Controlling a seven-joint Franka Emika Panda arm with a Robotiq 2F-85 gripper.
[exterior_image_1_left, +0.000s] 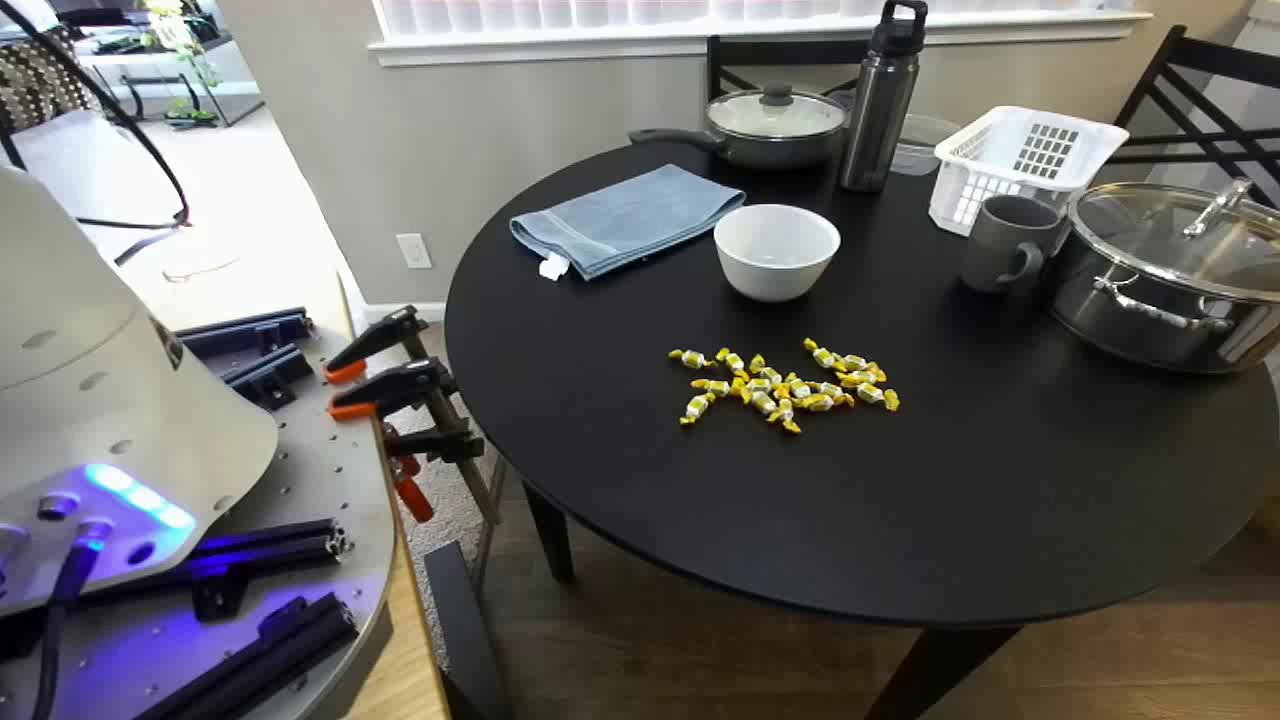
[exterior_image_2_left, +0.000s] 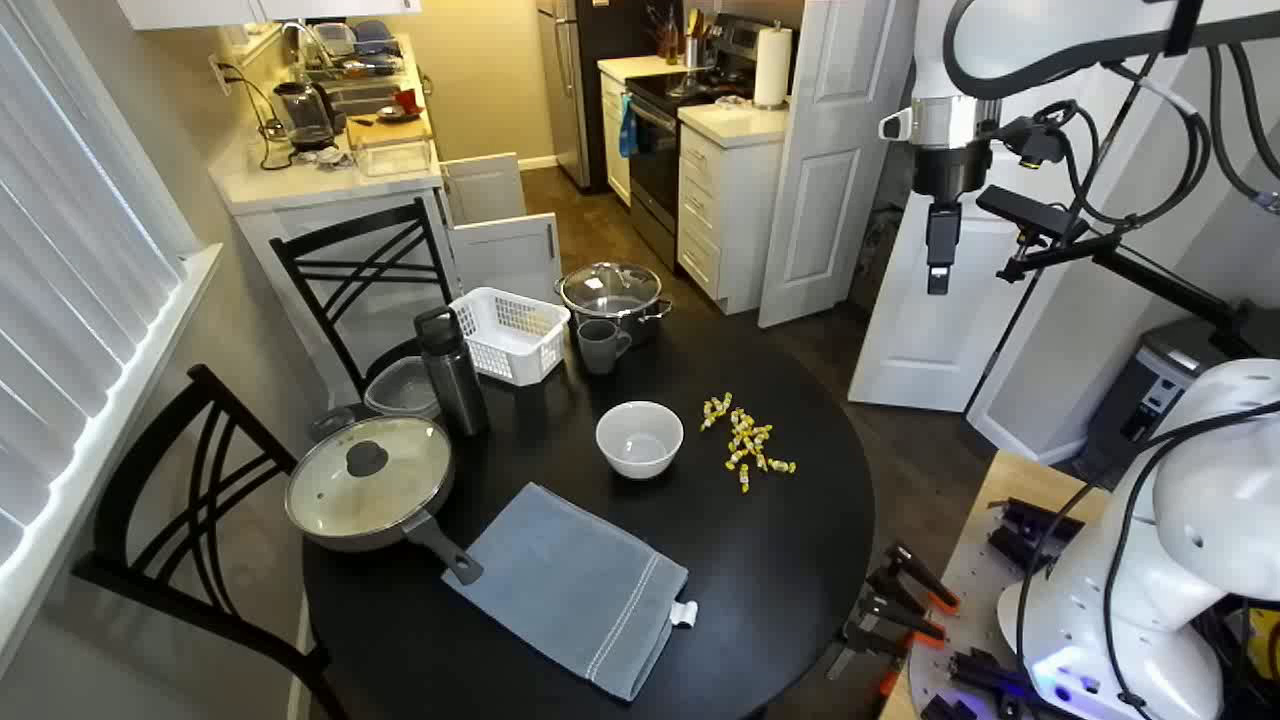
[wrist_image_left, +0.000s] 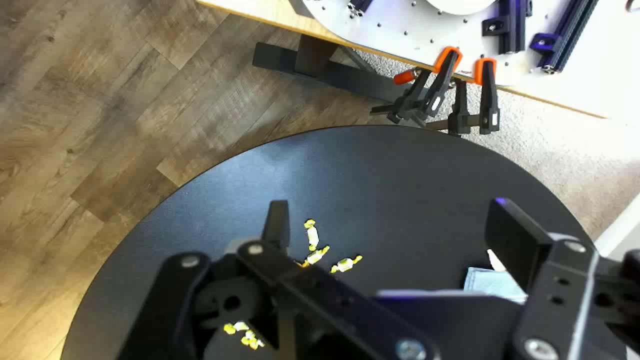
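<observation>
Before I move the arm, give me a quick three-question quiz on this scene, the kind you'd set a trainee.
1. True or false: the gripper is closed.

2. Which of these is covered by a glass lid?
A) gray mug
B) frying pan
C) white basket

3. Where do the yellow-wrapped candies lie relative to the white bowl?

Key:
1. False; its jaws stand apart with nothing held between them.
2. B.
3. Outside the bowl, loose on the black table.
</observation>
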